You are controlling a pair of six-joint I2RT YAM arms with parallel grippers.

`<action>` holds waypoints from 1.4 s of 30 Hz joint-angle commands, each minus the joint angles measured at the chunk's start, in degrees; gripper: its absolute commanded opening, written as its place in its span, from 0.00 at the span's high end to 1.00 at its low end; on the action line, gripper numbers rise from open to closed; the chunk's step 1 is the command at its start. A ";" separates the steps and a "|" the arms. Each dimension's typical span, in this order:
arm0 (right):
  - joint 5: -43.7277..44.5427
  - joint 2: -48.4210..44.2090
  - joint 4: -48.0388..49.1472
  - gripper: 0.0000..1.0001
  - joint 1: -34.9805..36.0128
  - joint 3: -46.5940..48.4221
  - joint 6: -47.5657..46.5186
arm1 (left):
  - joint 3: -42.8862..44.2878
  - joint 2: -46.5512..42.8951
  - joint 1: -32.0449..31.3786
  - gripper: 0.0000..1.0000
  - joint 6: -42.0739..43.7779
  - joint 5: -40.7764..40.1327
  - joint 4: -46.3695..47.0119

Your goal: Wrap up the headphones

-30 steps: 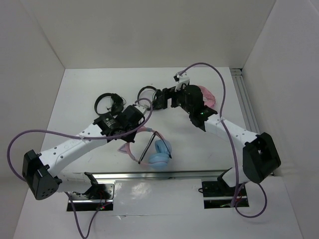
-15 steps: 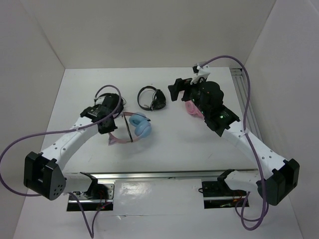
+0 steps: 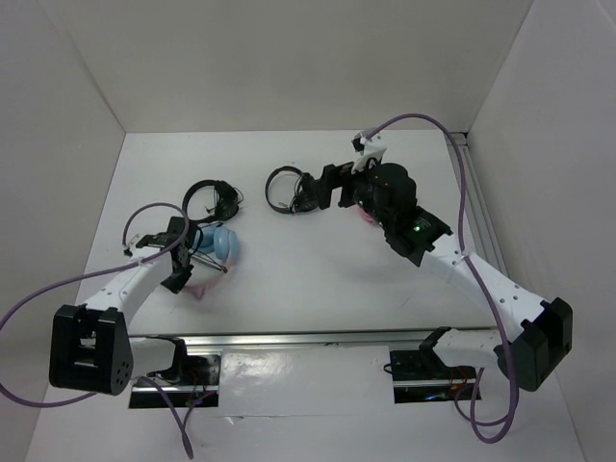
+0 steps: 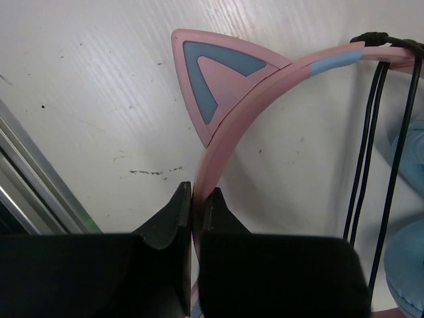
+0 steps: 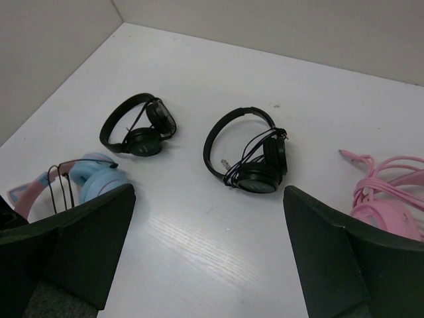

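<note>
The headphones (image 3: 217,241) lie on the table (image 3: 308,279) just on the near side of the left black headphones (image 3: 212,197), close enough that contact cannot be ruled out. Their thin pink headband (image 4: 278,66) is pinched at the very tips of the left gripper (image 4: 197,195), close to a cat ear (image 4: 212,79) — a narrow hold on a slim band, so a pull or twist could let it slide out or pivot. The black cable (image 4: 371,152) is wound around the band, its strands running fairly taut across the opening. The left black headphones could also be caught and dragged along. To their right, the right gripper (image 5: 209,192) is spread wide and empty near a second black pair (image 5: 248,156) — whose cord could be snagged by mistake.
</note>
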 commanded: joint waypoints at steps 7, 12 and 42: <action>0.24 0.73 1.50 0.00 2.67 -1.00 -0.47 | -6.88 -1.24 5.05 1.00 -1.70 5.84 11.96; 1.47 1.87 2.03 0.00 5.03 -0.47 -0.47 | -7.41 -2.56 6.10 0.67 1.11 5.85 12.59; 28.02 -22.81 -29.52 0.00 24.90 6.03 7.36 | 32.75 -29.62 3.21 0.00 45.76 21.40 -0.42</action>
